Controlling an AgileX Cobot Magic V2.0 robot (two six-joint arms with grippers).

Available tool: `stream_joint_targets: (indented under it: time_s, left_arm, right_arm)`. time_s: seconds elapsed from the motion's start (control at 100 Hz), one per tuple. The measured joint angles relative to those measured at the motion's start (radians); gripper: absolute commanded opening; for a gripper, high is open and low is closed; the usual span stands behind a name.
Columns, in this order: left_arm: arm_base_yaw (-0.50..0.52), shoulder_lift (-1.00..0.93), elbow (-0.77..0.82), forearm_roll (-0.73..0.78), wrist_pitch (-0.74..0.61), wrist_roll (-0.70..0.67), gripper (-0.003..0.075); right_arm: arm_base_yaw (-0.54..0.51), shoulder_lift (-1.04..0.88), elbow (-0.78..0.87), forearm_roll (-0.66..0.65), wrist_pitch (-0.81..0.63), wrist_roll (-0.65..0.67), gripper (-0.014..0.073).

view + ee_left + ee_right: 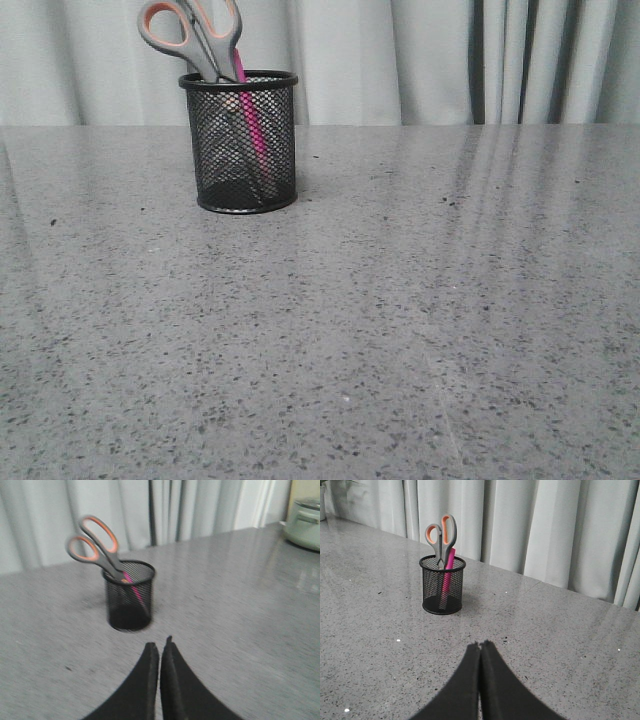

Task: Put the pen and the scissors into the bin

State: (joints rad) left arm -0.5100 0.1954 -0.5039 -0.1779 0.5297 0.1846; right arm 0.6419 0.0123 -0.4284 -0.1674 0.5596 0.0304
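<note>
The black wire-mesh bin (241, 150) stands upright at the far left of the grey table. The scissors (190, 35) stand in it with blades down and grey-orange handles above the rim. The pink pen (252, 125) leans inside the bin beside them. The bin (130, 597), scissors (95, 545) and pen (134, 590) also show in the left wrist view, and the bin (442, 586), scissors (441, 537) and pen (447, 575) in the right wrist view. My left gripper (160, 644) is shut and empty, back from the bin. My right gripper (480, 644) is shut and empty, also back from it. Neither gripper shows in the front view.
Pale curtains hang behind the table's far edge. A pale green lidded pot (305, 522) sits at the table's edge in the left wrist view. The speckled grey table (400, 320) stretches around the bin.
</note>
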Motion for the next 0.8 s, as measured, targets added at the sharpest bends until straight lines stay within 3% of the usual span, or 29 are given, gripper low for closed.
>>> stream_joint_targets:
  time_s: [0.2, 0.35, 0.47, 0.58, 0.73, 0.8]
  left_arm:
    - [0.209, -0.110, 0.192, 0.199, -0.297, 0.006, -0.0019]
    - [0.366, -0.198, 0.394, 0.185, -0.413, 0.008, -0.0019]
    - [0.418, -0.199, 0.503, 0.119, -0.420, 0.008, -0.0019]
    - [0.421, -0.199, 0.506, 0.104, -0.389, 0.008, -0.0019]
    - [0.428, -0.199, 0.506, 0.096, -0.218, 0.006, -0.0019]
    - [0.438, -0.199, 0.506, 0.096, -0.199, 0.005, -0.0019]
  right_arm:
    - [0.000, 0.000, 0.000, 0.000, 0.000, 0.000, -0.0070]
    - [0.000, 0.000, 0.000, 0.000, 0.000, 0.000, -0.0070]
    - [0.000, 0.000, 0.000, 0.000, 0.000, 0.000, -0.0070]
    - [0.000, 0.000, 0.000, 0.000, 0.000, 0.000, -0.0070]
    - [0.000, 0.000, 0.000, 0.000, 0.000, 0.000, -0.0070]
    - [0.000, 0.000, 0.000, 0.000, 0.000, 0.000, -0.0070]
